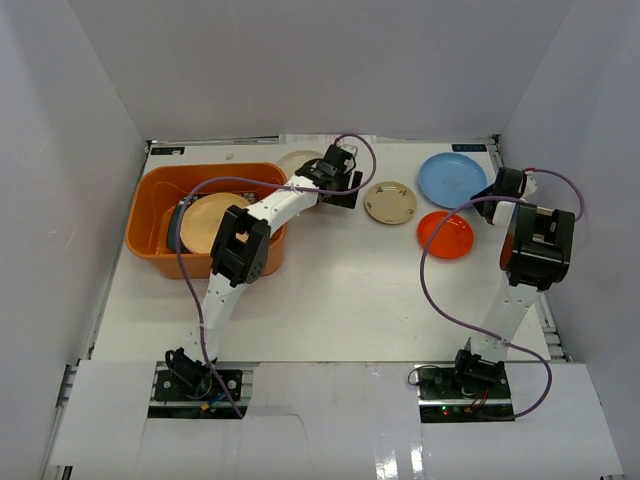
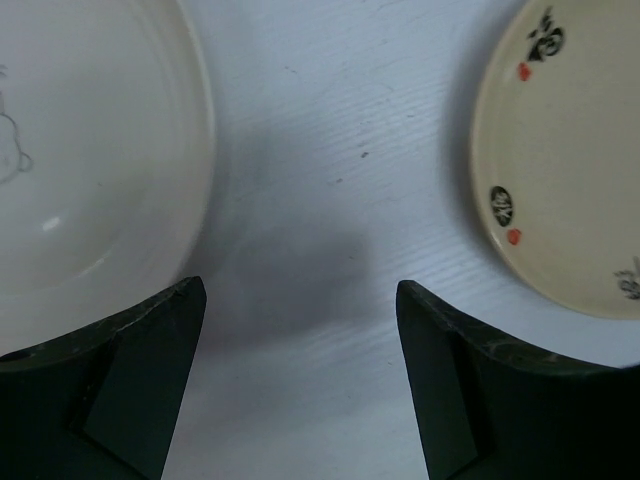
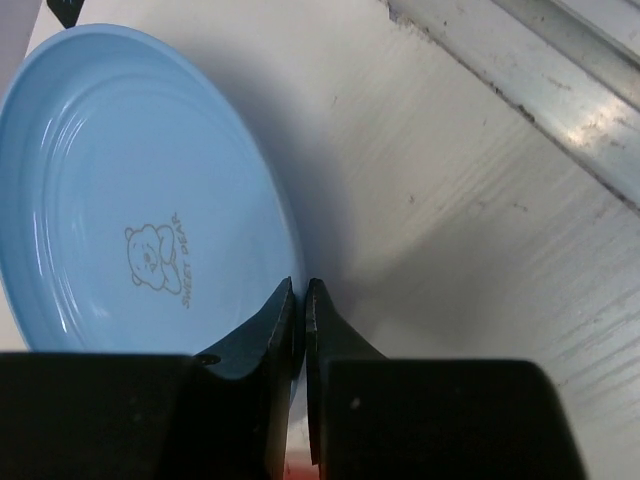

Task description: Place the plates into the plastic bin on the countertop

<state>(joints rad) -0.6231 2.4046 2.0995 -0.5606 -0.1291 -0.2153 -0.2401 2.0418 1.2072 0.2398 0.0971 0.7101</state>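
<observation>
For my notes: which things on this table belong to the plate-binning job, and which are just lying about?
Job: orange plastic bin, tan plate inside it, round cream plate, small tan patterned plate, round blue plate, round orange plate.
Lying about: only purple arm cables.

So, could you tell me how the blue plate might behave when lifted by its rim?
The blue plate looks like rigid, glossy plastic, so probably light and stiff but slippery in a pinch. Shallow and flat-lying, it would likely slide, not tip, if pushed.
</observation>
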